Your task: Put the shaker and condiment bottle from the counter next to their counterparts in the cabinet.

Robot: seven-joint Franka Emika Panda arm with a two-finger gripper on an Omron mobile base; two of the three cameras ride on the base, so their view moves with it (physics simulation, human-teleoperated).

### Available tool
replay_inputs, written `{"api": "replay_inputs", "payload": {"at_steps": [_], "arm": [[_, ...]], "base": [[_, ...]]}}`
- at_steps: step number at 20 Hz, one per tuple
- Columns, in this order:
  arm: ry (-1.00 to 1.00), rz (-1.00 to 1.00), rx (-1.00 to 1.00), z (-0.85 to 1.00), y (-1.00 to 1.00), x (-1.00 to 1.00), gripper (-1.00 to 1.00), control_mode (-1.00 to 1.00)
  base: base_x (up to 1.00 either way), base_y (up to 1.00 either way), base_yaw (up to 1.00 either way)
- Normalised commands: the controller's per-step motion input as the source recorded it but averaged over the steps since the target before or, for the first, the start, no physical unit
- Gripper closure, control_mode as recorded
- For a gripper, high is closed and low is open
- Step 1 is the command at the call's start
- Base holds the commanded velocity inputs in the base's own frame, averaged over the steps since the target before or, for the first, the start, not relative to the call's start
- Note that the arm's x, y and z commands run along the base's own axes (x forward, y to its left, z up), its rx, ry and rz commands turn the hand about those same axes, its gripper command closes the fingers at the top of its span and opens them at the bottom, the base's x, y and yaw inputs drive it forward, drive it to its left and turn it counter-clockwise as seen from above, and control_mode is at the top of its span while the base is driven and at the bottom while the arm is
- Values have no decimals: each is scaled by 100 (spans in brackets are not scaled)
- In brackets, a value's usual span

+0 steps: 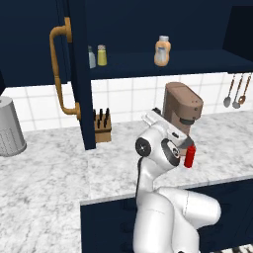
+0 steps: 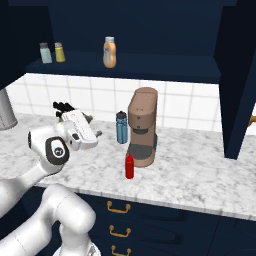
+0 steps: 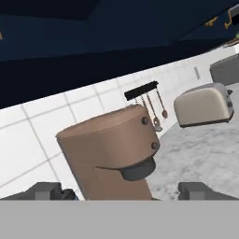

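Observation:
The yellow-green shaker [image 1: 102, 55] [image 2: 60, 51] stands on the cabinet shelf [image 1: 173, 63] right beside the slim grey shaker [image 1: 91, 57] [image 2: 45, 52]. Further along the shelf is the peach-orange bottle [image 1: 162, 51] [image 2: 109, 51]. The red condiment bottle [image 1: 189, 156] [image 2: 129, 166] stands upright on the counter [image 1: 44, 163], in front of a brown coffee machine [image 2: 142, 127] [image 3: 112, 154]. My gripper [image 2: 96, 131] [image 3: 123, 191] hangs open and empty over the counter, left of the coffee machine and aimed at it, above and behind the red bottle.
The open cabinet door [image 1: 79, 74] with its brass handle [image 1: 58, 69] juts out over the counter. A knife block [image 1: 102, 126], a blue bottle [image 2: 121, 127], a grey canister [image 1: 9, 126], a toaster [image 3: 203, 105] and hanging utensils [image 1: 236, 91] line the back wall.

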Motion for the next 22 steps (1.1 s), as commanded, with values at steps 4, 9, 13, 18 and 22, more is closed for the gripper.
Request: {"api": "replay_inputs", "payload": {"at_steps": [4,9,13,18,22], "arm": [[6,-37,0,-63,-18,-16,-100,-100],[5,-25,0,-72,-22,0,-100,-100],[1,-16,0,-55,-38,0,-100,-100],[0,-14,0,-50,-48,-14,-100,-100],[0,-21,0,-32,-29,-27,-100,-100]], "base": [[0,0,0],[0,0,0],[0,0,0],[0,0,0],[0,0,0]]}}
